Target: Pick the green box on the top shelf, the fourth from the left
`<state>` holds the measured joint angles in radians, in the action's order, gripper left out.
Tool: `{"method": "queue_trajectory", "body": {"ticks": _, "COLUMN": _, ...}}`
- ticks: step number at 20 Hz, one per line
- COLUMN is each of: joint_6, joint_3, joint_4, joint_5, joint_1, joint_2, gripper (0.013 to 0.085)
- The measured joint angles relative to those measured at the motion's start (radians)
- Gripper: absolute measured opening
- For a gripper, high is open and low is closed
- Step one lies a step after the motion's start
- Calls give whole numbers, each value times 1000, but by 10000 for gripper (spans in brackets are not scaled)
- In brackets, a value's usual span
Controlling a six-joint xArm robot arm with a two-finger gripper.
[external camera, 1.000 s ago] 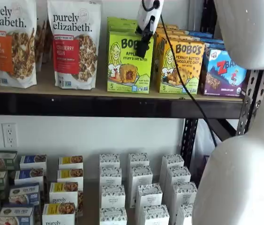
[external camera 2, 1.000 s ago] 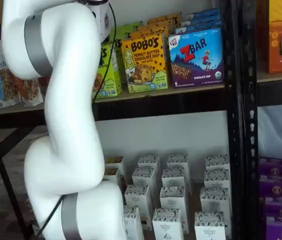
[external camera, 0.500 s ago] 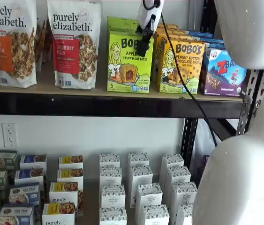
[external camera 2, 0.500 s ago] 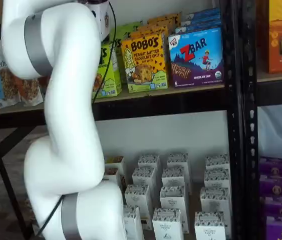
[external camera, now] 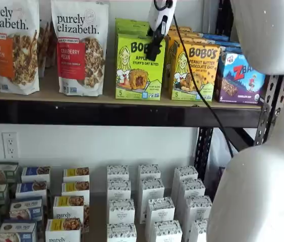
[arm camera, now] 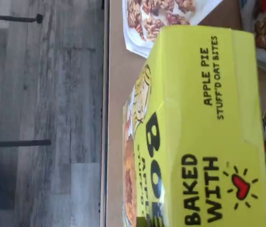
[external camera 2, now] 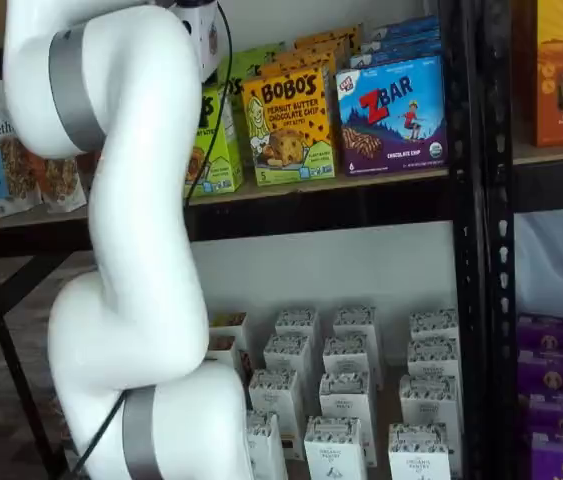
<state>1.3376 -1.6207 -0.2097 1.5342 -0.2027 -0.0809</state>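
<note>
The green box [external camera: 136,70] stands upright at the front of the top shelf [external camera: 106,114], with more lime cartons behind it. In a shelf view my gripper [external camera: 154,50] comes down from above. One black finger [external camera: 155,44] lies against the upper right of the box's front face, and the other finger is hidden. The wrist view is filled by the green box [arm camera: 208,123] seen close from above, with "Apple Pie Stuff'd Oat Bites" readable. My arm covers part of the green box [external camera 2: 221,150] in a shelf view. Whether the fingers are closed on the box does not show.
Two Purely Elizabeth bags [external camera: 80,48] stand left of the green box. The yellow-orange Bobo's carton [external camera: 194,70] stands just to its right, with a blue Zbar box [external camera: 240,78] beyond. White cartons [external camera: 147,201] fill the lower shelf. My white arm [external camera 2: 131,250] blocks much of the view.
</note>
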Motion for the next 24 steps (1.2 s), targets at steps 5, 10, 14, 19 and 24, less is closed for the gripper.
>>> {"method": "queue_trajectory", "body": {"ticks": 5, "joint_6": -2, "joint_3": 4, "joint_4": 0, "joint_5": -4, "joint_1": -3, "joint_2": -2, "gripper": 450}}
{"method": "queue_trajectory", "body": {"ticks": 10, "joint_6": -5, "joint_3": 8, "joint_4": 1, "joint_5": -7, "joint_1": -6, "joint_2": -4, "gripper": 330}}
{"method": "queue_trajectory", "body": {"ticks": 14, "joint_6": -7, "joint_3": 2, "joint_4": 4, "joint_5": 3, "joint_1": -8, "joint_2": 0, "gripper": 330}}
{"method": "queue_trajectory", "body": {"ticks": 19, "joint_6": -7, "joint_3": -6, "joint_4": -4, "joint_5": 16, "joint_1": -7, "joint_2": 3, "gripper": 330}}
{"method": "queue_trajectory", "body": {"ticks": 24, "joint_6": -5, "joint_3": -15, "joint_4": -14, "joint_5": 38, "joint_1": -2, "joint_2": 3, "gripper": 330}}
